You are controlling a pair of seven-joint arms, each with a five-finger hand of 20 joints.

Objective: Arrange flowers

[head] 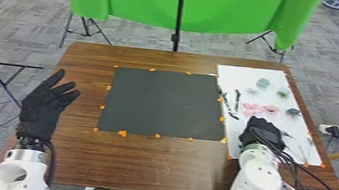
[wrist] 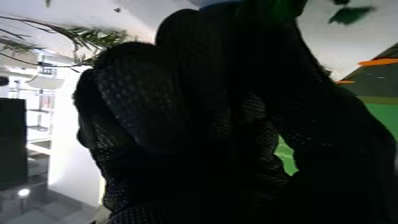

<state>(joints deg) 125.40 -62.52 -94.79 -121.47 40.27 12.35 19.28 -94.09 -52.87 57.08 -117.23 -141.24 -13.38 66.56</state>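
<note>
My left hand is open above the table's left side, fingers spread. My right hand is low over the white sheet, just nearer than the pink flowers. Beside these lie another pink flower and a blue-grey one; a pale blue-grey bloom is farther back. Dark green stems lie along the sheet's left part. In the right wrist view, my right hand has green sprigs beyond it and a green leaf nearby; it hides part of a pale blue thing.
A dark square mat with orange tabs round its edge covers the middle of the brown table. Thin stems lie on the sheet right of my right hand. Behind the table hangs a green cloth with stand legs beneath.
</note>
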